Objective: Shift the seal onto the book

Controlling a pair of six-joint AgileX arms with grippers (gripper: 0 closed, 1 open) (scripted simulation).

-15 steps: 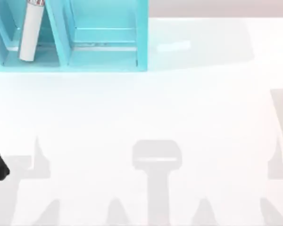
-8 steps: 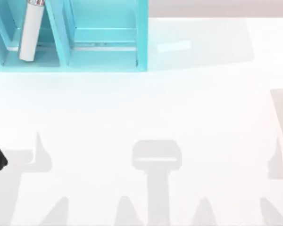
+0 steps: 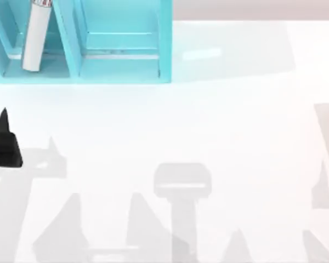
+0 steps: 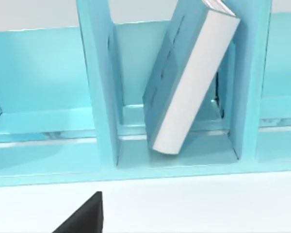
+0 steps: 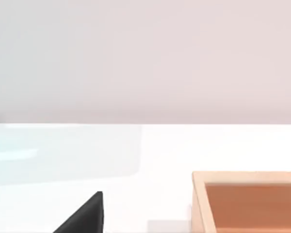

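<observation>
One white tabletop [image 3: 219, 126] carried one light-blue shelf [image 3: 165, 44] at its far left. The left wrist view showed three of its compartments. One wooden box [image 5: 247, 178] sat near the right claw [image 5: 83, 217]. One teal book [image 4: 191, 82] leaned tilted in the middle compartment. The left claw [image 3: 3, 139] hovered at the tabletop's left edge, before the shelf. For both claws, apart or together could not be told.

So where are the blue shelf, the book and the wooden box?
blue shelf [image 3: 165, 44], top view, its right side wall.
book [image 4: 194, 82], left wrist view, its white page edge.
wooden box [image 5: 247, 177], right wrist view, its rim.
</observation>
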